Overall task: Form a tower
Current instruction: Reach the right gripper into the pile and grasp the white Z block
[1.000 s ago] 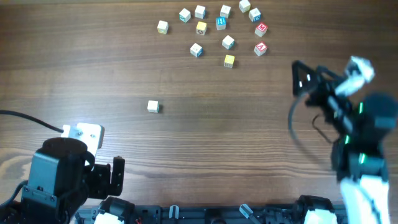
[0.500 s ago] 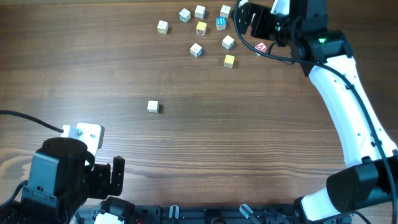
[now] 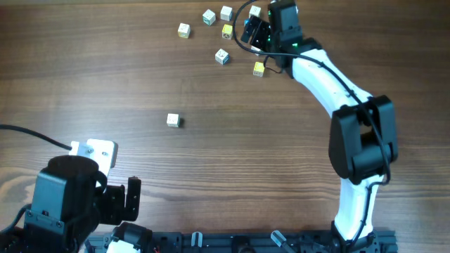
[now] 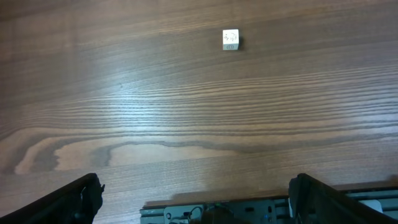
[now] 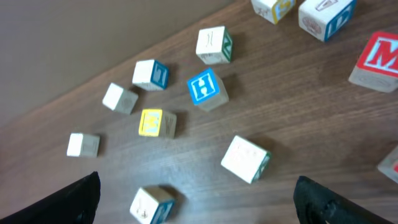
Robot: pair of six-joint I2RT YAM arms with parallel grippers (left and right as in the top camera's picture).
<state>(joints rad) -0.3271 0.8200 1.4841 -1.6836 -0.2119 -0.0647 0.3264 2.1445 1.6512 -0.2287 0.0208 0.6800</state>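
The right end effector (image 5: 196, 186) hangs released over scattered letter cubes on the table (image 5: 298, 137), its fingers wide and grasping nothing. In the right wrist view the red "M" cube (image 5: 380, 59) lies well to the right of the blue "H" cube (image 5: 204, 87) (the frame edge cuts it, so I cannot tell whether it tops a stack). A yellow cube (image 5: 155, 122) sits just lower-left of the blue one. The left end effector (image 4: 194, 183) is also released and empty, well apart from the blue cube.

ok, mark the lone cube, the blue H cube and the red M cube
lone cube (image 4: 231, 39), left wrist view, on its top face
blue H cube (image 5: 204, 86), right wrist view, on the blue lettered face
red M cube (image 5: 379, 56), right wrist view, on the red face, partly cut by the frame edge
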